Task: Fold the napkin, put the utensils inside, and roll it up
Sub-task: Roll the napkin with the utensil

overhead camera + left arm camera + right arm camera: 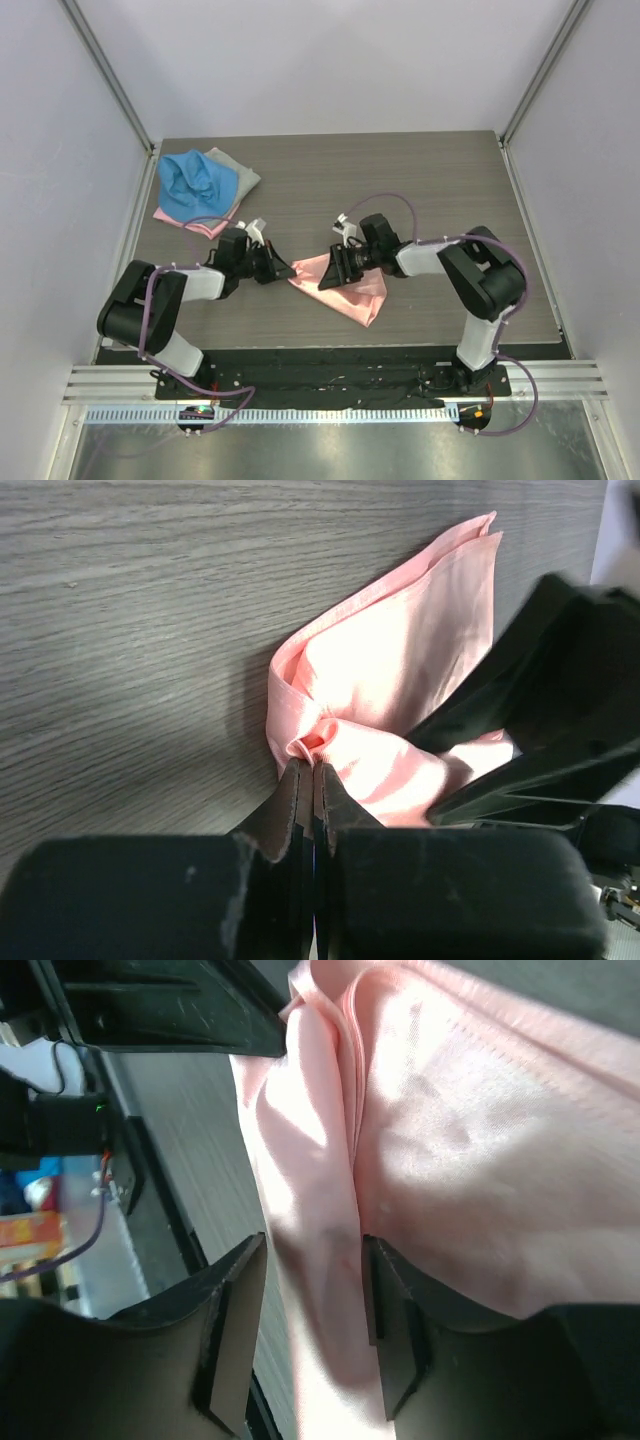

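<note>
The salmon-pink napkin [345, 288] lies crumpled in folds on the table between my two arms. My left gripper [286, 270] meets its left tip. In the left wrist view that gripper [306, 768] is shut, pinching a bunched fold of the napkin [400, 670]. My right gripper [334, 268] is over the cloth from the right. In the right wrist view it [312, 1282] stands open astride a ridge of the napkin [480, 1150], with a gap beside its left finger [235, 1305]. No utensils are in view.
A blue cloth [195, 183] lies on a grey cloth [238, 170] and a pink one [192, 221] at the table's back left. The metal rail [330, 385] carrying the arm bases runs along the near edge. White walls enclose the table.
</note>
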Controlling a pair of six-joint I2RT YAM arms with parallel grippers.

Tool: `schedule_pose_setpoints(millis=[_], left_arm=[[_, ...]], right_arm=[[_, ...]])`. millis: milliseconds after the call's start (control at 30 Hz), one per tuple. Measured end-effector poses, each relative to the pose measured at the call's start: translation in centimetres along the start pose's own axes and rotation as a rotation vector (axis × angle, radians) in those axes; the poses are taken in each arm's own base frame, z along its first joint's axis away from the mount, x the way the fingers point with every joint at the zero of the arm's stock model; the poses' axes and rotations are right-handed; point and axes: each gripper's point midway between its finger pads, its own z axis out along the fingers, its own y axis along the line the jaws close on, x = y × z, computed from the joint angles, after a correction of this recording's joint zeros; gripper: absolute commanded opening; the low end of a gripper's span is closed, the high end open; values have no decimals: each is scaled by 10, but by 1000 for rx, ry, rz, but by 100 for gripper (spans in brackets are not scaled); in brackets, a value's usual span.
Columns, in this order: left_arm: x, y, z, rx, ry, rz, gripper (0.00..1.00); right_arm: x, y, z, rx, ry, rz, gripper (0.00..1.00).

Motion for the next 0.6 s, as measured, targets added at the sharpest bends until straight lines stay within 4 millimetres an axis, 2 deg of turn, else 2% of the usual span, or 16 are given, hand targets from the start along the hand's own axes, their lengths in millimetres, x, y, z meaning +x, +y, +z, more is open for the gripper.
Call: schedule_pose_setpoints(millis=[33,133,200,267,333,433,533,600], left_arm=[[0,0,0,-6,7,-6,0],[-2,-1,0,-32,33,-23,0],[-3,-2,-1,-54,51,-39,0],[-4,-2,-2,-77,71,-56,0],[-4,-2,-3,-99,90,-72,0],[-3,-3,-6,-128,120,-96,0],[-2,-4,-8,-153,145,-116,0],[-1,-4,-10,-168,157,-125,0]], right_arm=[[-6,-1,-6,56,-18,-22,59],[-25,7,-21,170,-72,-117,65],[-37,20,-29,254,-116,-221,68],[-41,37,-28,328,-144,-340,69],[-34,55,-20,377,-143,-462,70],[-16,66,-6,493,-115,-638,71],[5,59,4,630,-56,-787,71],[10,48,5,718,-29,-856,72]])
